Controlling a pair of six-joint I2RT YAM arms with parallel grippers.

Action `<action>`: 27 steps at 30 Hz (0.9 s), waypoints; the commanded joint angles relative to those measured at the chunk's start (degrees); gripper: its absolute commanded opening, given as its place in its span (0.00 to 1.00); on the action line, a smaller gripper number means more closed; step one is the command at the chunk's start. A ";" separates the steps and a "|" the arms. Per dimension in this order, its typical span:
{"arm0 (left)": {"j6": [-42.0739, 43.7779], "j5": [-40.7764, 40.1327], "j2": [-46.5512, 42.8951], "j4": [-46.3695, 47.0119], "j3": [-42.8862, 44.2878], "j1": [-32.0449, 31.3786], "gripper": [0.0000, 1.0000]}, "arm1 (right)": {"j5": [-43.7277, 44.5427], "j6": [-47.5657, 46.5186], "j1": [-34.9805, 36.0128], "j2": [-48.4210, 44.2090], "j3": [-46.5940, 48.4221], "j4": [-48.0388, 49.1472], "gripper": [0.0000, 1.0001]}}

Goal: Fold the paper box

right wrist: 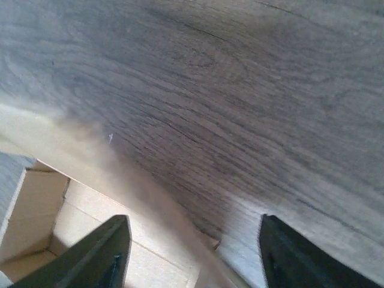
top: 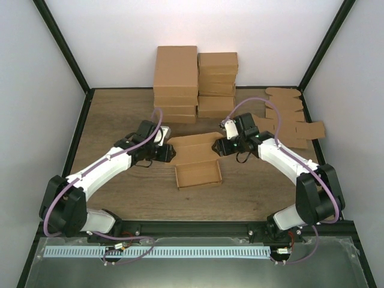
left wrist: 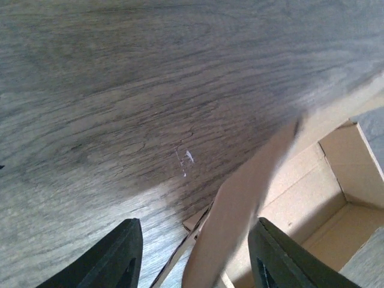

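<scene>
Box (top: 198,174) looks light, thin and easily creased, so it is best taken at the far flap's ends. Left tool (left wrist: 195,258) and right tool (right wrist: 189,252) straddle that flap, jaws parted, gripping nothing.

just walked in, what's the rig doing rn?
Both arms are on the paper box, mid-table. Its near tray has walls up; the far lid flap isn't closed yet. The left hand is at the flap's left end, open, with cardboard between its fingers. The right hand, open, is at the right end. Finished cartons and flat blanks sit behind.
</scene>
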 commanded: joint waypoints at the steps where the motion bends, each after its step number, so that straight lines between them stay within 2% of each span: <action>1: 0.27 2.07 -0.02 -0.21 1.50 0.21 0.46 | -2.87 -0.68 -0.33 -0.60 1.69 -1.73 0.53; 4: -0.47 2.02 -0.51 -0.64 1.41 0.12 0.31 | -4.11 0.50 -0.28 -2.14 0.45 -1.58 0.41; 7: -1.75 1.92 -1.18 -0.79 1.23 -0.12 0.21 | -3.84 2.15 0.39 -4.08 -0.70 -1.76 0.31; 14: -3.99 1.08 -2.57 -1.27 2.21 -1.47 0.11 | 1.76 6.41 4.28 -8.86 -1.71 -2.38 0.11; 16: -4.64 0.47 -2.56 -1.47 2.72 -1.93 0.08 | 2.74 7.52 5.45 -9.88 -1.72 -2.52 0.01; 24: -6.78 -2.46 -2.40 -1.41 3.85 -4.15 0.04 | 6.86 10.94 8.42 -12.35 -3.22 -1.82 0.01; 27: -9.55 -5.36 -3.18 1.37 2.97 -5.26 0.04 | 9.84 14.35 9.97 -13.32 -5.03 1.12 0.02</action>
